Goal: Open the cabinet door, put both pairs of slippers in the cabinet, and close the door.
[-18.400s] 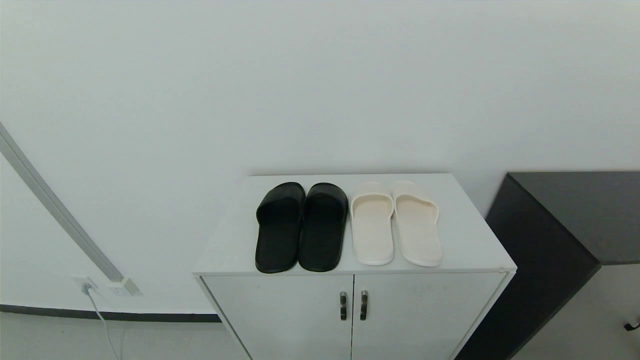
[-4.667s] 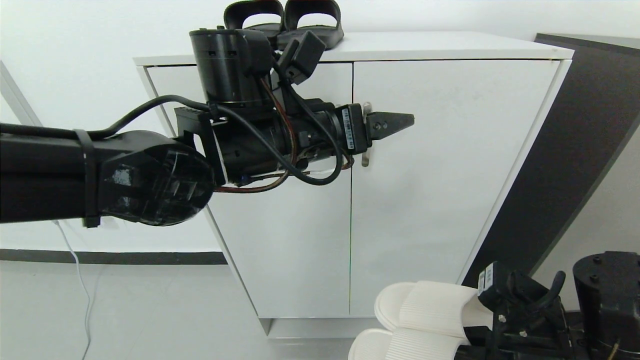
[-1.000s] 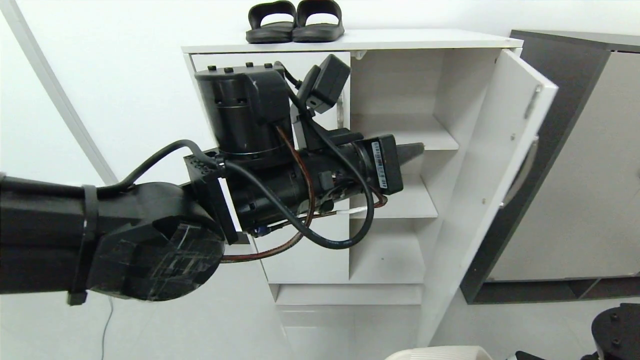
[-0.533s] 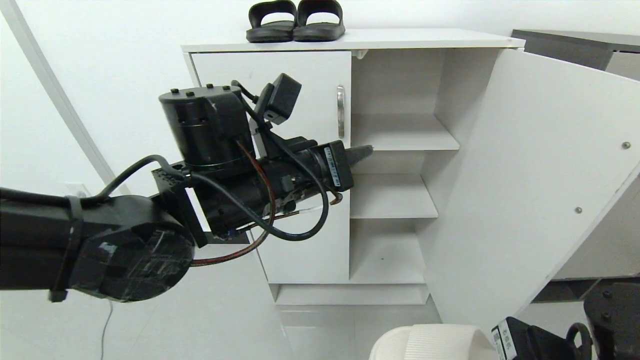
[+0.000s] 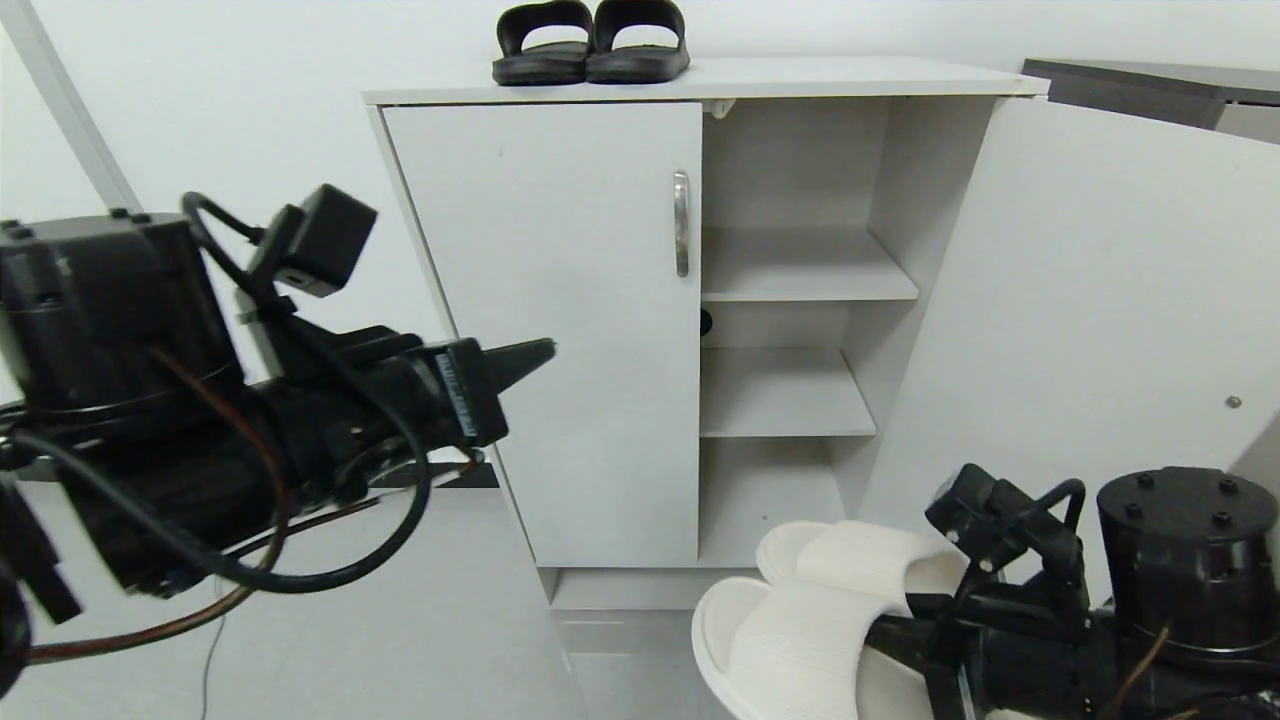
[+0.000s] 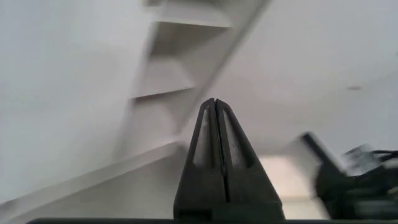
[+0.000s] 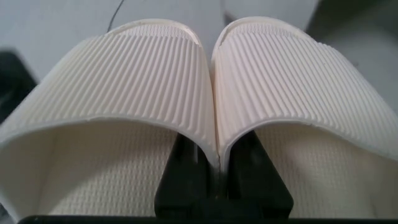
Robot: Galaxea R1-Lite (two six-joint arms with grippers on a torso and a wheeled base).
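Observation:
The white cabinet [image 5: 720,78] stands with its right door [image 5: 1080,320] swung wide open, showing three shelves [image 5: 790,400]; the left door [image 5: 560,320] is closed. A black pair of slippers [image 5: 592,42] rests on the cabinet top. My right gripper [image 7: 217,168] is shut on the white pair of slippers [image 5: 810,610] [image 7: 211,93], pinching their inner walls together, low in front of the open compartment. My left gripper [image 5: 530,357] [image 6: 214,124] is shut and empty, in front of the closed door.
A dark grey cabinet [image 5: 1150,80] stands behind the open door on the right. The open door juts out toward my right arm. Grey floor [image 5: 440,620] lies in front of the cabinet, and a cable [image 5: 210,650] hangs at lower left.
My left arm has drawn back to the left, away from the open compartment. The right door swung further open. My right arm has come further into view with the white slippers.

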